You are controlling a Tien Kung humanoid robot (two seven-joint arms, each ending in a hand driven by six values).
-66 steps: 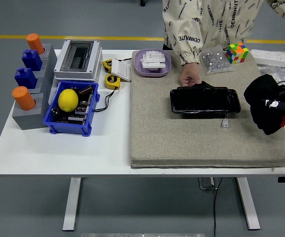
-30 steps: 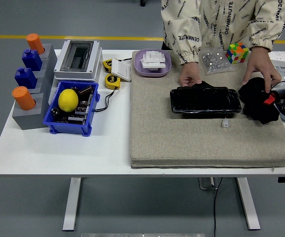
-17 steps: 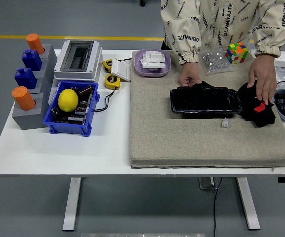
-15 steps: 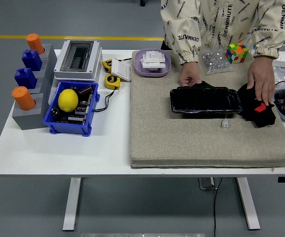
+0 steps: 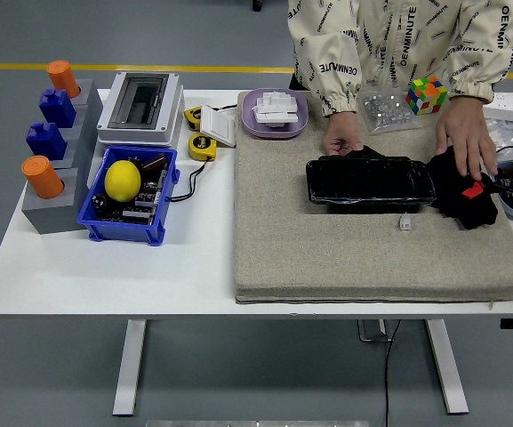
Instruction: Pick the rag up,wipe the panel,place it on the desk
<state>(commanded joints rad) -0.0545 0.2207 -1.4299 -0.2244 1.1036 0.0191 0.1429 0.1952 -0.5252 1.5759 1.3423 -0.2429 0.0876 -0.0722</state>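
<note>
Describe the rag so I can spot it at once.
Start at the grey felt mat on the table's right half. Right of the glossy black panel lies a crumpled black rag under a person's hand. It alone is soft, matte cloth with a small red tag.

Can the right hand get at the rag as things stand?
Probably not yet. The black rag lies at the mat's right end beside the panel, but a person's hand rests on it, and neither robot hand is in view.
</note>
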